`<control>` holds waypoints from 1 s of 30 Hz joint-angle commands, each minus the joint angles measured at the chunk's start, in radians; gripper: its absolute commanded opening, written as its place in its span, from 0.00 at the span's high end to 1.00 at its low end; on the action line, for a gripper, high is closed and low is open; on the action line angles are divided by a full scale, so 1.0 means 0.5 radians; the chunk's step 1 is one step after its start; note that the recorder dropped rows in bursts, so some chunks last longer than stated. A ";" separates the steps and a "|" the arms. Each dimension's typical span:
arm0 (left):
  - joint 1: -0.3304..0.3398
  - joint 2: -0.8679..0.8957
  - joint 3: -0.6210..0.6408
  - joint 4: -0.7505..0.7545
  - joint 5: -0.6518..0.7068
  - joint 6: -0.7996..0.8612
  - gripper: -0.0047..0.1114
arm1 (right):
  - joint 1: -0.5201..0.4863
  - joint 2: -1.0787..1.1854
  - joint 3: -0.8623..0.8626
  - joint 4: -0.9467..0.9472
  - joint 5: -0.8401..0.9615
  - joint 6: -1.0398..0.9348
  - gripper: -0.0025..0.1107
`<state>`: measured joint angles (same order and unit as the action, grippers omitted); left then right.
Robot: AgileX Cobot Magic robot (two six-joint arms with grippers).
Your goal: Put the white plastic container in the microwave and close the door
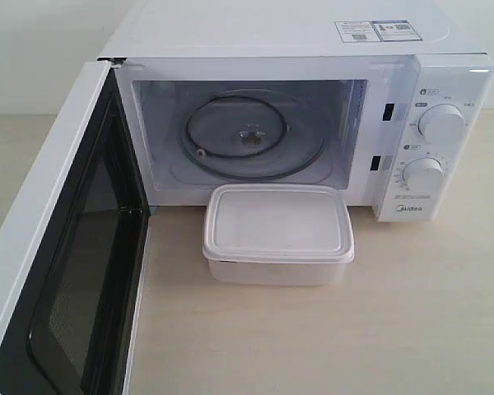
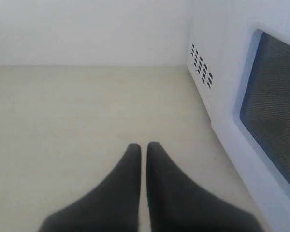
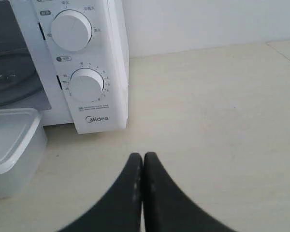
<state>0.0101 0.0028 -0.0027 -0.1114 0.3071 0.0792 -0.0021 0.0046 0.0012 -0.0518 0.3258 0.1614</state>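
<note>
The bench [image 1: 445, 313] carries everything. The microwave [image 1: 296, 33] stands toward its far edge by the wall, its opening facing the near edge, with two dials [image 1: 441, 123] at right and a glass turntable [image 1: 247, 136] in the bare cavity. The door [image 1: 33, 239] is swung wide out to the left on its left hinge, its black inner face turned toward the middle of the bench.

The container [image 1: 276, 226] lies flat on the bench, lid up, just in front of the opening and toward its right half. Its long axis runs side to side, parallel to the microwave's front. Whether it touches the sill I cannot tell.

The left gripper [image 2: 143, 147] hangs outside the door, its fingers drawn to a thin slit and holding nothing. The right gripper [image 3: 143, 155] hangs over bare bench right of the dials, tips pressed together and empty.
</note>
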 commanded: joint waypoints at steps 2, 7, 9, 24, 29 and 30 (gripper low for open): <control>0.006 -0.006 0.005 -0.011 -0.001 0.007 0.92 | -0.001 -0.009 -0.002 -0.015 -0.014 -0.006 0.98; 0.006 -0.006 0.005 -0.011 -0.001 0.007 0.92 | -0.001 -0.009 -0.002 -0.015 -0.014 -0.006 0.98; 0.006 -0.006 0.005 -0.011 -0.001 0.007 0.92 | -0.001 -0.009 -0.002 -0.015 -0.014 -0.006 0.98; 0.006 -0.006 0.005 -0.011 -0.001 0.007 0.92 | -0.001 -0.009 -0.002 -0.015 -0.009 -0.006 0.98; 0.006 -0.006 0.005 -0.011 -0.001 0.007 0.92 | -0.001 -0.009 -0.002 -0.015 -0.075 -0.012 0.98; 0.006 -0.006 0.005 -0.011 -0.001 0.007 0.92 | -0.001 -0.009 -0.002 -0.015 -0.115 -0.012 0.98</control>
<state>0.0101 0.0028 -0.0027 -0.1114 0.3071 0.0792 -0.0021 0.0046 0.0012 -0.0518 0.3143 0.1614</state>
